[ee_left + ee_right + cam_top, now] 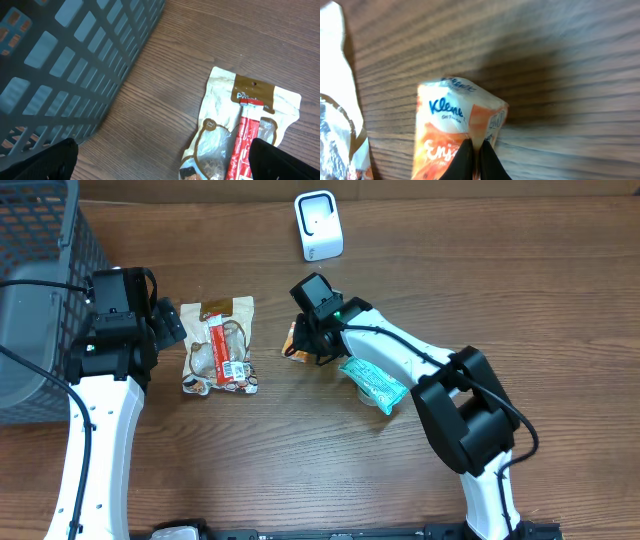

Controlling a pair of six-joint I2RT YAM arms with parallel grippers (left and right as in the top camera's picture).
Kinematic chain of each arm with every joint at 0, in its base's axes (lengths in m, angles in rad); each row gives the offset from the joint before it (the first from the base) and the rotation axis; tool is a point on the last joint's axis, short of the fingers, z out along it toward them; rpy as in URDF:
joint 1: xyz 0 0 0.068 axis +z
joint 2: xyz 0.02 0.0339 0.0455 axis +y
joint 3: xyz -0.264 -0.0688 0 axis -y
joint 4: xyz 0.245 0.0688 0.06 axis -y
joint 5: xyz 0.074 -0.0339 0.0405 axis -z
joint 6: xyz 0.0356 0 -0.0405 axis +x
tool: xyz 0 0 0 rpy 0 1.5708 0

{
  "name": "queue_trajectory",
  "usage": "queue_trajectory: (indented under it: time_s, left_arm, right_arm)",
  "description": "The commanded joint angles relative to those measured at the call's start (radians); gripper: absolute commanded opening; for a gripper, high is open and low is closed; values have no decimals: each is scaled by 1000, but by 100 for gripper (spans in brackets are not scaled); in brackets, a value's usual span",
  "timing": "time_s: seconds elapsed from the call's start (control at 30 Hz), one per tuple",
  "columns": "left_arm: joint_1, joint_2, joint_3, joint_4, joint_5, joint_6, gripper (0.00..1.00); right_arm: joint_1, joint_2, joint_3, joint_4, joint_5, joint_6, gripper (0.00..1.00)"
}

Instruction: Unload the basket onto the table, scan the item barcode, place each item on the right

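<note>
My right gripper (312,342) (476,147) is shut on an orange and white Kleenex tissue pack (293,343) (451,125), pinching a fold of its wrapper just above the wooden table. A white barcode scanner (319,225) stands upright at the back of the table, well apart from the pack. My left gripper (170,328) (162,160) hangs wide open over the table beside a clear and tan snack bag (220,345) (240,135), holding nothing. No barcode on the pack is clear to me.
A dark mesh basket (40,290) (65,65) fills the left side. A teal packet (372,382) lies under the right arm's forearm. The snack bag carries a red stick packet (245,140) on top.
</note>
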Motion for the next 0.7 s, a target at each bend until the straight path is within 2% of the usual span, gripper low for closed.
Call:
queue_trajectory:
  time_s: [0.0,0.23,0.33,0.57,0.67]
  left_arm:
    - [-1,5,12,0,-17,1,100]
    - [-1,5,12,0,-17,1,100]
    - [-1,5,12,0,-17,1,100]
    - [-1,5,12,0,-17,1,100]
    - [-1,5,12,0,-17,1,100]
  right_arm:
    - [40,-182,5,-6,183,-203,4]
    - [195,-203,5,-91,545,-480,4]
    - [282,-188,5,-85,723,-659,4]
    - [314,-81,4,-73,782,-914,4]
    - [325,-33,4,-59,816,-980,4]
